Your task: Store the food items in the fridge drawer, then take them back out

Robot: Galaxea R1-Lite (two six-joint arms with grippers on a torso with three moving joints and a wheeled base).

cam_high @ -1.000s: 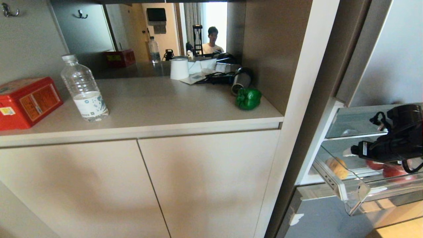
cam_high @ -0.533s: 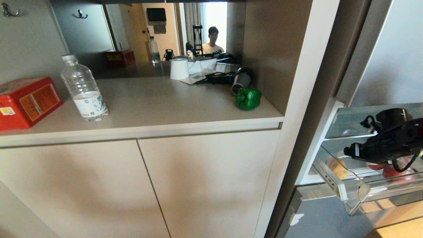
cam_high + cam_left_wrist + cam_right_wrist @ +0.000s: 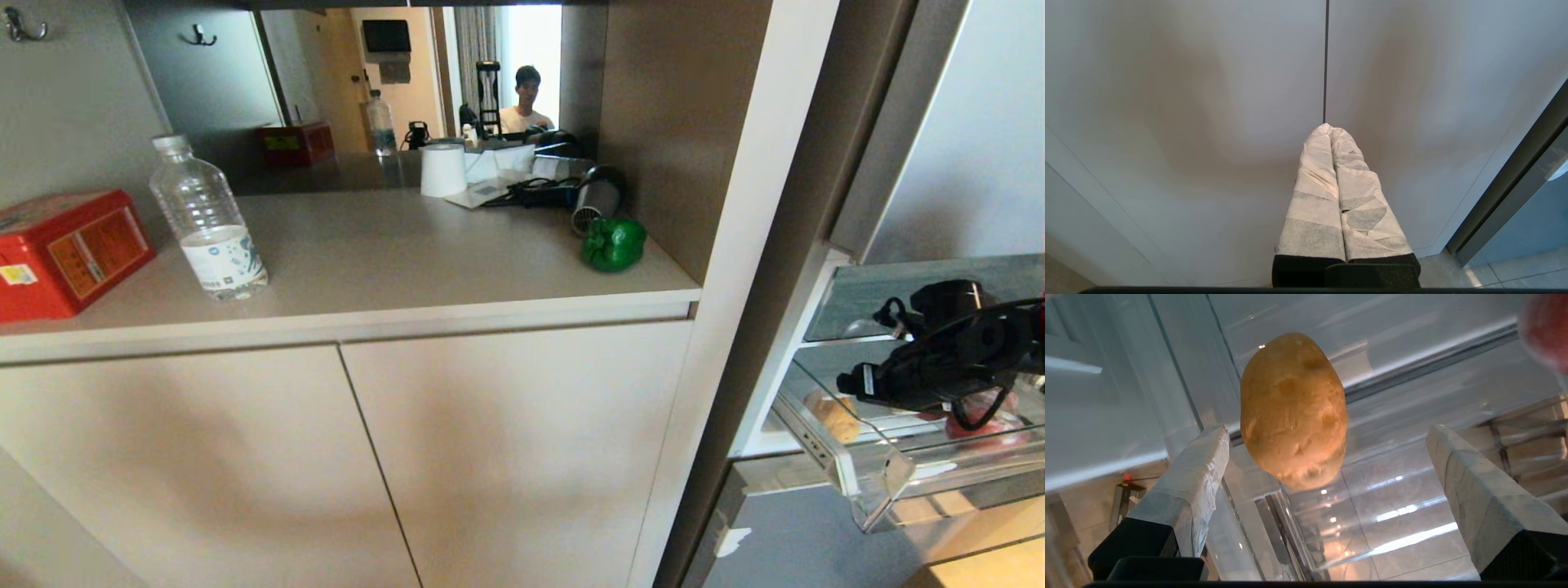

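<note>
A tan potato (image 3: pixel 1293 408) lies in the clear fridge drawer (image 3: pixel 883 483), near its left end (image 3: pixel 834 416). My right gripper (image 3: pixel 1327 430) hovers open over it. Its taped fingers (image 3: pixel 1204 473) stand wide on either side of the potato's near end, touching neither side. In the head view that gripper (image 3: pixel 851 384) reaches in from the right, just above the potato. The green bell pepper (image 3: pixel 613 243) sits on the counter's right end. My left gripper (image 3: pixel 1331 127) is shut and empty, parked facing the cabinet doors.
Red round items (image 3: pixel 971 423) lie further right in the drawer. On the counter (image 3: pixel 392 261) stand a water bottle (image 3: pixel 208 220), a red box (image 3: pixel 65 249), a paper roll (image 3: pixel 443 170) and a hair dryer (image 3: pixel 596 200). A mirror behind shows a person.
My right arm has sunk and moved left over the drawer, so the gripper now partly covers the potato in the head view. Nothing else has moved.
</note>
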